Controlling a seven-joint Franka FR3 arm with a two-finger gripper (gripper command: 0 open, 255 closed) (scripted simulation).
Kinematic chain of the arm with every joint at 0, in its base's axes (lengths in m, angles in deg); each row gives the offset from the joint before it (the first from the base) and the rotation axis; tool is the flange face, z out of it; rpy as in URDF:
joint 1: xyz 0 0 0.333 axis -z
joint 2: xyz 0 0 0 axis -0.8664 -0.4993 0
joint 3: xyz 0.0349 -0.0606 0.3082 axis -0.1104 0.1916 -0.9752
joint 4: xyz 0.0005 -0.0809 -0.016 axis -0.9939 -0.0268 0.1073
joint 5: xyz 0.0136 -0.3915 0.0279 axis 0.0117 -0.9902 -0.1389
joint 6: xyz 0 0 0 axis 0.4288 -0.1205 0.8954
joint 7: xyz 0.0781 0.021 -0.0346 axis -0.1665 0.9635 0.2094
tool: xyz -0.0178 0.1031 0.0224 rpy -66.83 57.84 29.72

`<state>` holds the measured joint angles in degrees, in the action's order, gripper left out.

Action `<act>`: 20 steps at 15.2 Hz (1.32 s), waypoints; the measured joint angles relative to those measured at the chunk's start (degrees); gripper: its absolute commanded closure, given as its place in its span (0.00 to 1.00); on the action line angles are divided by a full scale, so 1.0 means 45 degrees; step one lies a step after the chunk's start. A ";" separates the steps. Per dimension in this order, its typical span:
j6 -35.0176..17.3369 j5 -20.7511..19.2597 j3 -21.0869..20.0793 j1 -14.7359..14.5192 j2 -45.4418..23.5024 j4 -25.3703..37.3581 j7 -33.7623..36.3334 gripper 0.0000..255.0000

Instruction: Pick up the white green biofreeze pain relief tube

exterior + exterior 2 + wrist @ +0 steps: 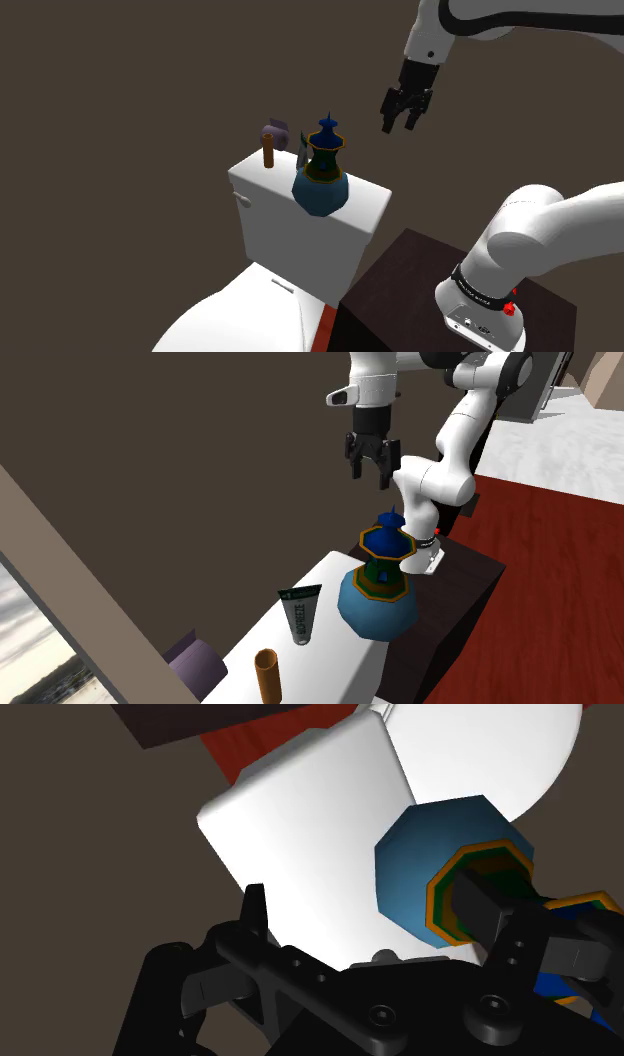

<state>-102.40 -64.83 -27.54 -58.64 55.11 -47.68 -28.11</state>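
Note:
A white tube (300, 616) with a dark green band at its wide end sits on the white toilet tank lid (320, 662); it seems to stand on its narrow end. In the shoulder view just a grey sliver of the tube (301, 155) shows behind a blue vase (321, 180). My gripper (371, 465) hangs open in the air, well above the lid and off past the vase (378, 590), away from the tube. In the wrist view the gripper (368, 909) holds nothing, with the vase (430, 869) just beyond one finger.
An orange cylinder (267, 675) and a purple object (195, 662) stand at the tank's far end from the arm. The toilet bowl (235, 315) lies below the tank (300, 235). My dark stand (400, 290) is beside it.

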 measured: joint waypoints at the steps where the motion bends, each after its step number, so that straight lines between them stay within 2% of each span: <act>1: 0.0000 0.0000 0.0000 0.0000 0.0000 0.0000 0.0000 0.00; 6: -0.1863 0.0013 -0.1065 0.0130 -0.1208 0.0043 0.1470 0.00; 11: -0.3974 -0.0420 -0.2309 0.0462 -0.2942 0.0478 0.3442 0.00; 16: -0.5526 -0.1514 -0.3472 0.0962 -0.5006 0.1574 0.5697 0.00; 20: -0.6377 -0.2918 -0.4273 0.1374 -0.6818 0.2772 0.7754 0.00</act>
<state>-131.10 -77.96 -46.76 -52.46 24.43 -35.20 6.78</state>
